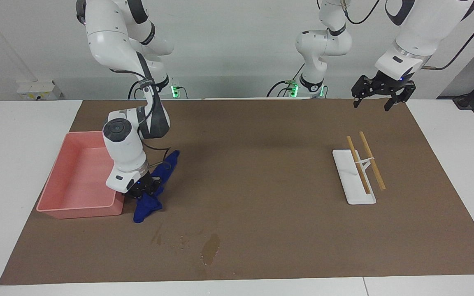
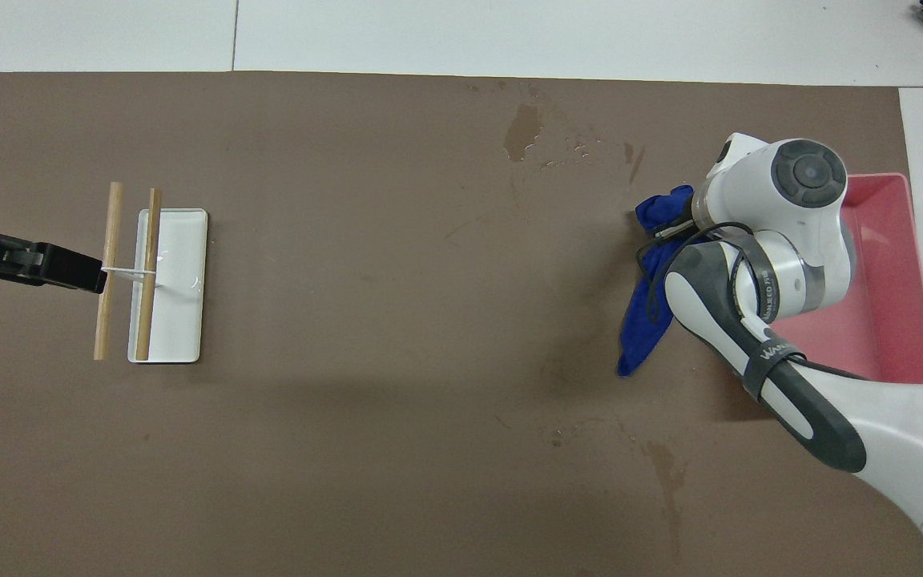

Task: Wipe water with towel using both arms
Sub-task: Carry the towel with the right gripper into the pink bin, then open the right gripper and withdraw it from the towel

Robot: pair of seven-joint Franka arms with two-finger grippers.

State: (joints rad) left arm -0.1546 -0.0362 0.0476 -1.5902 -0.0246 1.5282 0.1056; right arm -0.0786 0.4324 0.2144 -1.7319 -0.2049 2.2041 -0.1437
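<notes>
A broad brown rectangular mat (image 1: pixel 261 172) covers most of a white tabletop (image 1: pixel 15 164), which shows as bare margins at both ends and along the edge farthest from the robots. A thin seam splits the white surface into 2 panels at that edge. A plain pale grey wall (image 1: pixel 241 41) stands close to the table at the robots' end, evenly lit, with soft shadows on the mat. A white socket box (image 1: pixel 35 89) sits low on that wall toward the right arm's end. Black cables (image 1: pixel 473 92) trail at the other end.
</notes>
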